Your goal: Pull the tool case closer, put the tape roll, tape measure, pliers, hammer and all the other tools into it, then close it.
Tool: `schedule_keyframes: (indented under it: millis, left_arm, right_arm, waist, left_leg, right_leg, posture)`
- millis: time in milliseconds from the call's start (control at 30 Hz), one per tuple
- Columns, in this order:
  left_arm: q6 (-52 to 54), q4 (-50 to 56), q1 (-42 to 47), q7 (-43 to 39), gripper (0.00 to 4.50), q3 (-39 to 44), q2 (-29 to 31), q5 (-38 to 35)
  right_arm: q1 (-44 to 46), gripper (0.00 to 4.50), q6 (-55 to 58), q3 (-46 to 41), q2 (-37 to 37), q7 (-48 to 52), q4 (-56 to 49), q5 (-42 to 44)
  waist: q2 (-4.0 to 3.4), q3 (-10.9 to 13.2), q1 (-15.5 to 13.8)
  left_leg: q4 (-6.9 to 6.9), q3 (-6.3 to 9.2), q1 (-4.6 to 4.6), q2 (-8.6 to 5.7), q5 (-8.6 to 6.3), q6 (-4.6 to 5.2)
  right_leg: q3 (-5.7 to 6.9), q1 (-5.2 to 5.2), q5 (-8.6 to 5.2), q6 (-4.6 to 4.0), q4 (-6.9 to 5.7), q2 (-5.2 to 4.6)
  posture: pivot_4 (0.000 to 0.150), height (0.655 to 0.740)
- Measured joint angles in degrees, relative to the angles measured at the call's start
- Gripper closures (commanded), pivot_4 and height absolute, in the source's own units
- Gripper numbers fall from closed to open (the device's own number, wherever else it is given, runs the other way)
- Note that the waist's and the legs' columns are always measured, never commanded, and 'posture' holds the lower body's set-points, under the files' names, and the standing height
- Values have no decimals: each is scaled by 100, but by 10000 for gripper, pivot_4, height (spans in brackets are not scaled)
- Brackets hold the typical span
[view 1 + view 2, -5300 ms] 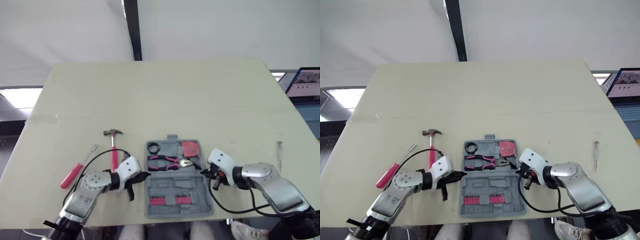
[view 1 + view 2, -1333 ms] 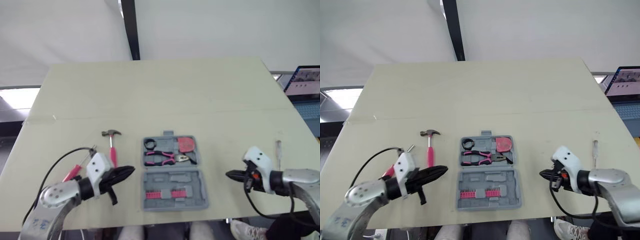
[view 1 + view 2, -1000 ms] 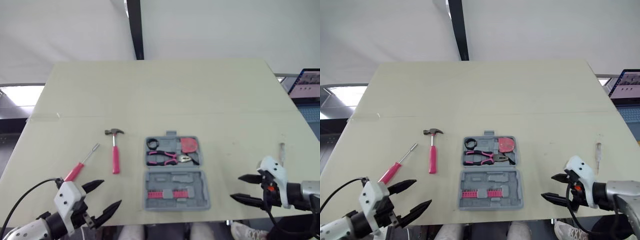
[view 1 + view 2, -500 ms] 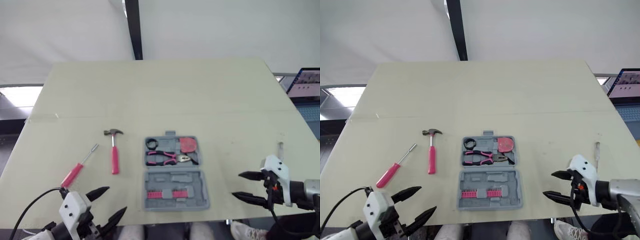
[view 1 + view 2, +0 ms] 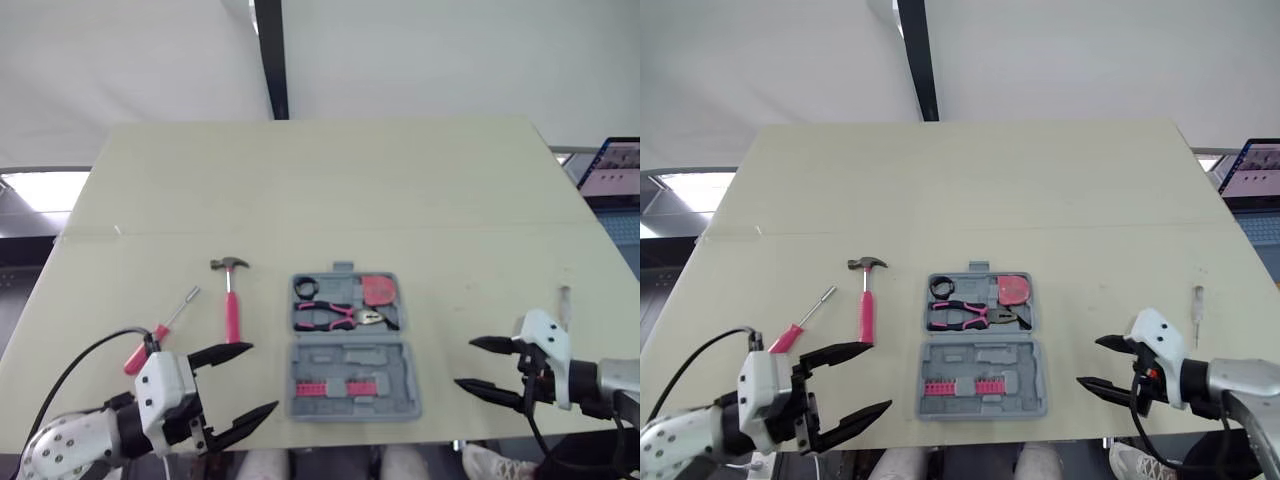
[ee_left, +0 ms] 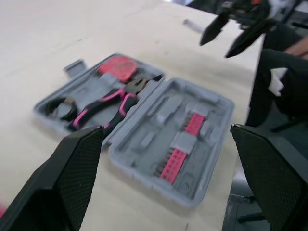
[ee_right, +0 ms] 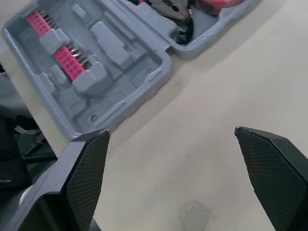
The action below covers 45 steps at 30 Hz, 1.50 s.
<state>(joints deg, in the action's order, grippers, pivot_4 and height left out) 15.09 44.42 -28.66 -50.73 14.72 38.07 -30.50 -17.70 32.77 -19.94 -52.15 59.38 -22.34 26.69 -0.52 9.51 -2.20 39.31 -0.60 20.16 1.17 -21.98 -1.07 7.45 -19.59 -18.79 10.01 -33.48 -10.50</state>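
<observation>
The 2 head views look forward and down from over the near edge of the table (image 5: 400,190), taking in most of its top, the open tool case (image 5: 352,345) low in the middle. The left wrist view looks low and close across the case toward the right gripper (image 6: 215,48). The right wrist view looks steeply down on the case's right side, closer. All 4 share the case.

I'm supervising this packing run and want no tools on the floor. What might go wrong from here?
1. The open tool case lies close to the table's near edge; a clumsy push while loading could slide it off.
2. The hammer and red screwdriver lie near each other; the wide-open left jaws reaching for one may knock the other.
3. The small tool on the far right could be overlooked.
</observation>
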Motion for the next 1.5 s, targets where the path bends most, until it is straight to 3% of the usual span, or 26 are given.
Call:
schedule_keyframes:
  millis: [133,333,633,767,1200,1500]
  left_arm:
    - [-54,-169,717,-413,0,-471,255,1]
    - [-78,-827,1865,-557,0,-1172,173,84]
    - [-73,-1139,2258,-505,0,-1503,60,165]
    - [-68,-1139,2348,-468,0,-1530,58,164]
    - [114,-773,2012,-25,0,-1472,99,256]
    - [233,-469,1767,182,0,-1376,175,282]
  right_arm:
    - [-446,1148,622,-840,249,-374,-178,312]
    - [-1081,1148,1289,-1711,771,-987,-926,614]
    - [-1001,1148,1469,-2163,1095,-1915,-604,360]
    - [-536,1148,1556,-2126,1063,-2342,185,99]
    - [2447,1148,1576,-889,1000,-3227,3245,-581]
    - [3257,1148,839,-459,958,-3321,4597,-1024]
  waist:
    - [-7,-3,-12]
    - [-24,-13,-59]
    - [-23,-14,-54]
    - [-25,-15,-48]
    - [-49,-19,96]
    - [-51,-18,95]
  left_leg:
    - [-2,0,-4,1,1,-2]
    - [-2,-5,-8,0,2,-3]
    - [-3,-8,-9,-1,2,-3]
    - [-3,-9,-9,0,2,-4]
    - [-8,-12,-6,0,3,-5]
    - [-7,-12,-4,0,4,-5]
  right_leg:
    - [0,0,0,0,-6,1]
    - [-8,-1,0,0,-11,1]
    - [-12,-1,1,2,-11,1]
    - [-13,-4,1,2,-13,1]
    - [-14,-13,1,2,-15,1]
    - [-12,-14,1,2,-15,1]
  posture:
    - [1500,7400]
    - [1500,7400]
    - [1500,7400]
    - [1500,7400]
    - [1500,7400]
    - [1500,7400]
